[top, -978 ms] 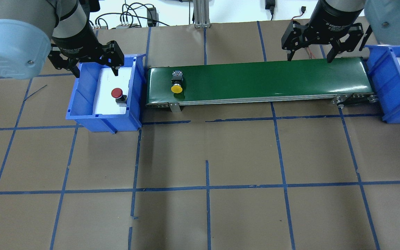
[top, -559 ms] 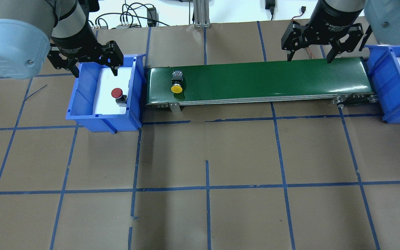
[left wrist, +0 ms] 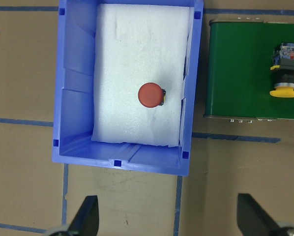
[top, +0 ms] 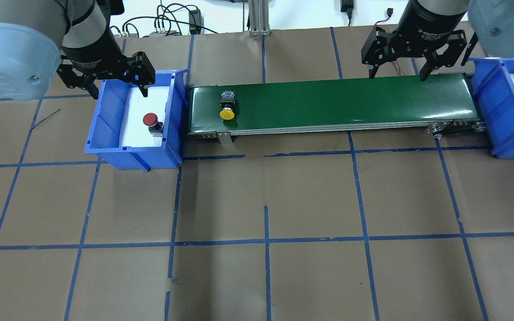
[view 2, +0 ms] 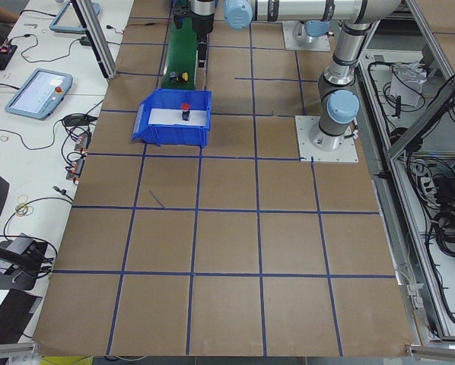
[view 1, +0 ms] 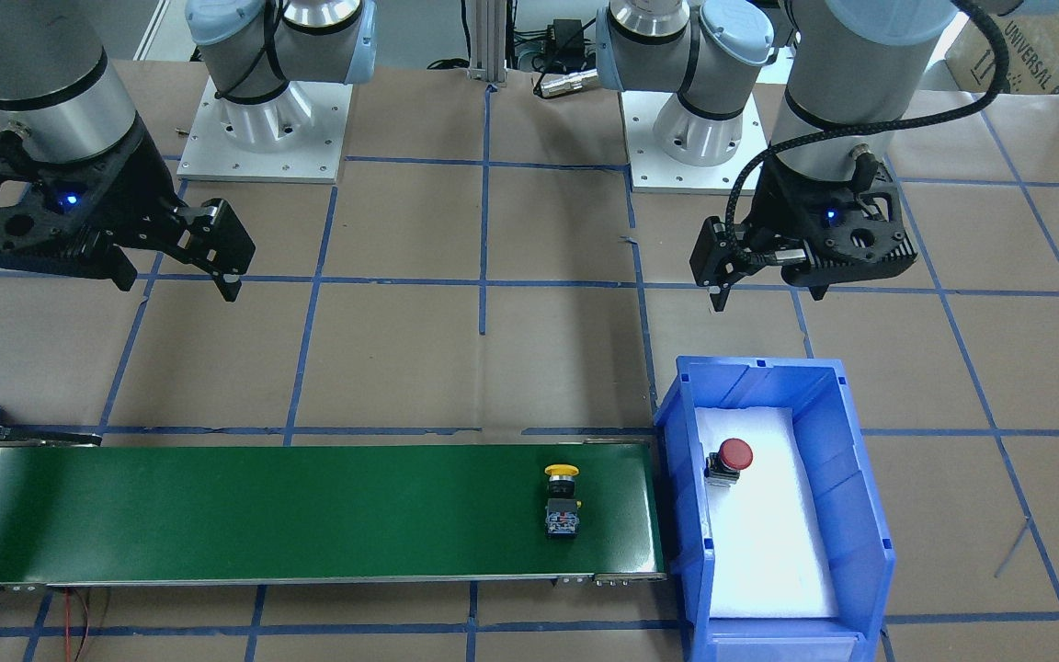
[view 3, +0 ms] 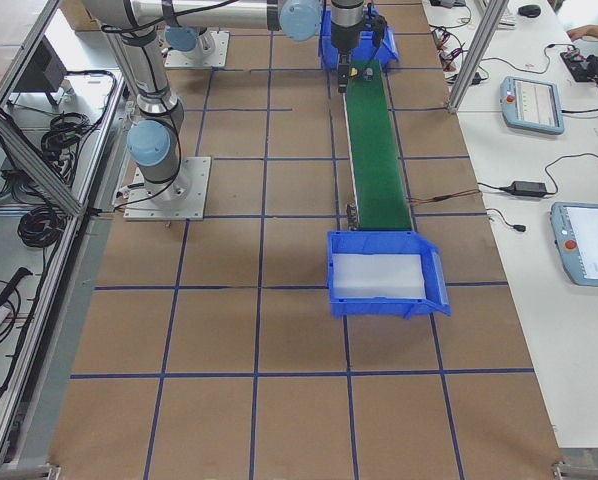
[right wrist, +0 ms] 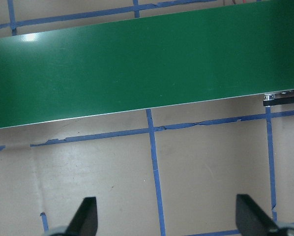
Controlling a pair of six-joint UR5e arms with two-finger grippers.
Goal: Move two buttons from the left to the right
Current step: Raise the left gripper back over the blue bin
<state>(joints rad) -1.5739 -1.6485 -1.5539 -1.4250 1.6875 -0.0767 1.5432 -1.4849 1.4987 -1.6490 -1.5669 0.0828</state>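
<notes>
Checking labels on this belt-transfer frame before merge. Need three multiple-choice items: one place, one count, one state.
1. Where is the yellow button?
A) in the blue bin on the robot's left
B) on the green belt
C) in the right claw

2. How many buttons lie in that bin?
A) none
B) one
C) two

3. The left claw is:
A) open and empty
B) shut on a button
C) shut and empty

Answers:
1 B: it lies on the belt, at the end near the bin.
2 B: only the red button sits on the white foam.
3 A: it is spread wide, holding nothing.
</notes>
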